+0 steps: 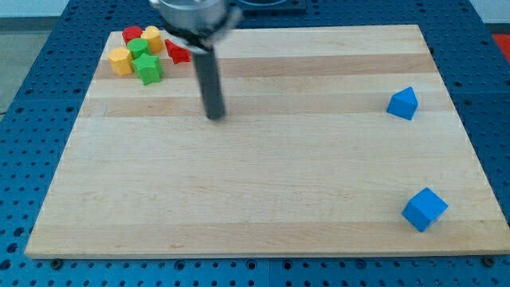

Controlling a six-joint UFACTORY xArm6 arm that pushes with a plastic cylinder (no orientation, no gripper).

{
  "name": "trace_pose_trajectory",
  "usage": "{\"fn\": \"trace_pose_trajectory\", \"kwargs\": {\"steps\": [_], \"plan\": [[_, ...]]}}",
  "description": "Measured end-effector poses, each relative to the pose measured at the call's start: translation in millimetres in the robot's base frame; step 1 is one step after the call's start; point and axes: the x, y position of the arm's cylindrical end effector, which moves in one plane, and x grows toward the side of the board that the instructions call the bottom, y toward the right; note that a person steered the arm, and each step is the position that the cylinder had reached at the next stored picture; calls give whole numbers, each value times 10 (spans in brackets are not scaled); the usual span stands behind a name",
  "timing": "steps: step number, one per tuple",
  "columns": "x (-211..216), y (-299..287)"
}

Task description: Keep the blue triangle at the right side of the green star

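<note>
The blue triangle [403, 103] lies near the board's right edge, in the upper half. The green star [149, 69] sits in a cluster at the board's top left corner, so the triangle is far to its right. My tip [215, 116] rests on the board below and to the right of the cluster, a short way from the green star and far to the left of the blue triangle. It touches no block.
The cluster also holds a green round block, a yellow block [120, 60], another yellow block [152, 38], a red block [131, 35] and a red block [178, 53] partly behind the rod. A blue cube [424, 209] lies at the bottom right of the wooden board [263, 191].
</note>
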Motion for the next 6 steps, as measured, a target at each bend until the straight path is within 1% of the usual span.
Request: {"fn": "trace_pose_trajectory", "kwargs": {"steps": [1, 2, 3, 4, 5, 6], "plan": [[526, 768], [603, 1686], [547, 2575], [135, 3019], [-368, 3008], [-336, 2695]]}}
